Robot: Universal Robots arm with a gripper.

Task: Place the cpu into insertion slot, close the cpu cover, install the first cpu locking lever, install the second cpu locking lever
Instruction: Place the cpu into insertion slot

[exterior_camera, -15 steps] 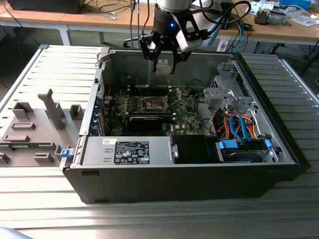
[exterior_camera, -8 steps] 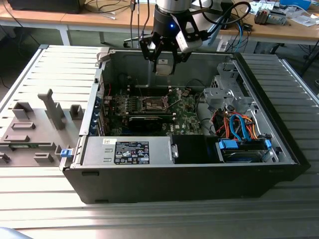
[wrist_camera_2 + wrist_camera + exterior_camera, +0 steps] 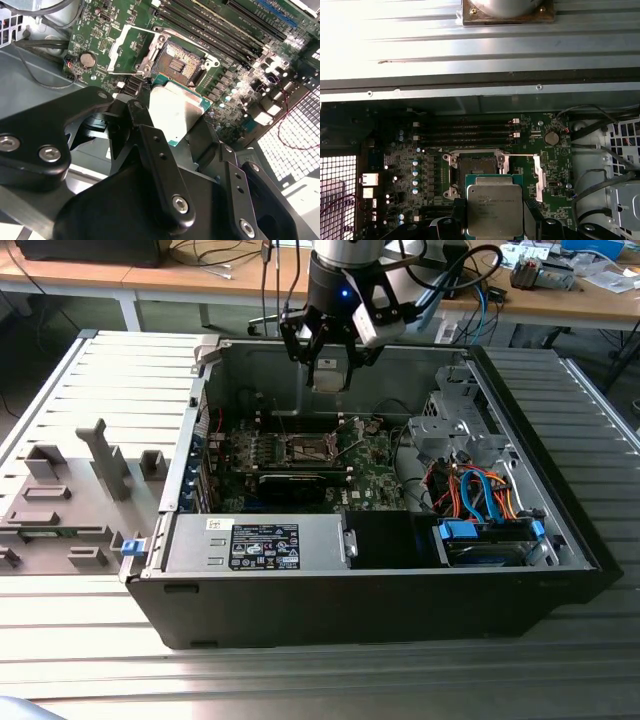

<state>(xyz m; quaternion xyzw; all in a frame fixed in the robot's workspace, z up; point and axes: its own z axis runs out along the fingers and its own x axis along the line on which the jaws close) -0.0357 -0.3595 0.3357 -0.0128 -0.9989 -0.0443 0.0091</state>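
Note:
My gripper (image 3: pixel 328 368) hangs inside the open computer case, above the green motherboard (image 3: pixel 370 465), and is shut on the cpu (image 3: pixel 175 112). The cpu (image 3: pixel 494 210) is a flat square chip with a silvery top, held level between two black fingers (image 3: pixel 150 132). It hovers well above the insertion slot (image 3: pixel 472 167), not in it. The insertion slot (image 3: pixel 177 62) is bare, its dark centre showing. The cpu cover (image 3: pixel 122 47) is swung open to one side of the slot (image 3: pixel 310 448). I cannot make out the locking levers among the board parts.
The case walls (image 3: pixel 400 350) ring the board. A power supply box (image 3: pixel 255 545) lies along the near side. A drive cage with blue and orange cables (image 3: pixel 480 490) fills the exterior view's right. Long memory slots (image 3: pixel 470 132) run past the socket. A grey fixture (image 3: pixel 60 500) sits outside the case.

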